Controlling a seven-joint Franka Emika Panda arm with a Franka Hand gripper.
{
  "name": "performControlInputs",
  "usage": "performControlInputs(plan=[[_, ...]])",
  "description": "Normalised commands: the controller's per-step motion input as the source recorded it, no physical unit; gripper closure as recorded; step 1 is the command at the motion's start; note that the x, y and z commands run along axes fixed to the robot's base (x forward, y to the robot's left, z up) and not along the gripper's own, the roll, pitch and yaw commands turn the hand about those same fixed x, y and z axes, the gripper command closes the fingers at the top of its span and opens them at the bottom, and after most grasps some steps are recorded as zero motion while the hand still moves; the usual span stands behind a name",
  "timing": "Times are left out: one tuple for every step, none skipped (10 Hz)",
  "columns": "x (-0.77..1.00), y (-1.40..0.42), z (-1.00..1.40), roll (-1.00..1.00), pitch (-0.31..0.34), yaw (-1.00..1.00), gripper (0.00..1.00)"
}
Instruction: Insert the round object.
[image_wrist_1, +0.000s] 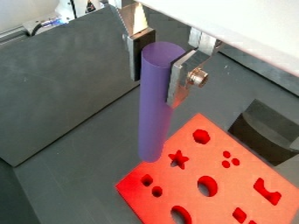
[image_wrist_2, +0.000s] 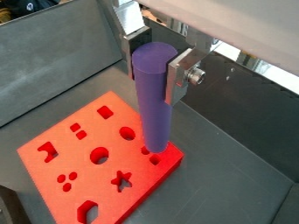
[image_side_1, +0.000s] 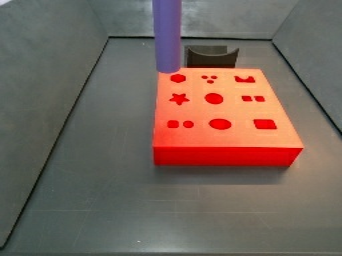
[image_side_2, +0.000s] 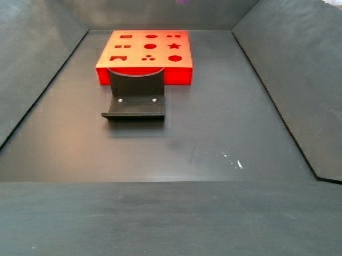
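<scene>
My gripper (image_wrist_1: 156, 74) is shut on the upper end of the round object (image_wrist_1: 149, 114), a long purple peg that hangs upright; both wrist views show this (image_wrist_2: 156, 70). The red block (image_side_1: 221, 120) lies on the floor with several shaped cut-outs, among them a large round hole (image_side_1: 214, 98). In a side view the peg (image_side_1: 167, 35) comes down from above, and its lower end is over the block's far left corner, away from the round hole. I cannot tell if it touches the block. The gripper is out of frame in both side views.
The dark fixture (image_side_1: 210, 53) stands on the floor right next to the red block; it also shows in a side view (image_side_2: 135, 100) and a wrist view (image_wrist_1: 268, 131). Grey walls (image_side_1: 80, 100) enclose the dark floor (image_side_2: 201, 150).
</scene>
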Motion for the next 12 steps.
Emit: performControlInputs(plan=[[0.83,0.02,-0.39,-0.03,0.000,0.03,1.00],[1.00,0.18,-0.14,-0.01,0.000,0.11,1.00],[1.00,0.17,-0.09,0.00,0.000,0.12,1.00],[1.00,0.12,0.00,0.00,0.000,0.13,1.00],[1.00,0.12,0.00,0.01,0.000,0.13,1.00],[1.00,0.13,0.00,0.00,0.000,0.13,1.00],[1.00,0.12,0.00,0.00,0.000,0.12,1.00],[1.00,0.13,0.00,0.00,0.000,0.12,1.00],[1.00,0.17,-0.07,0.00,0.000,0.14,1.00],[0.97,0.29,-0.26,0.03,0.000,0.15,1.00],[0.86,0.31,-0.35,0.11,0.000,0.19,1.00],[0.79,0.24,-0.31,0.13,0.000,0.25,1.00]])
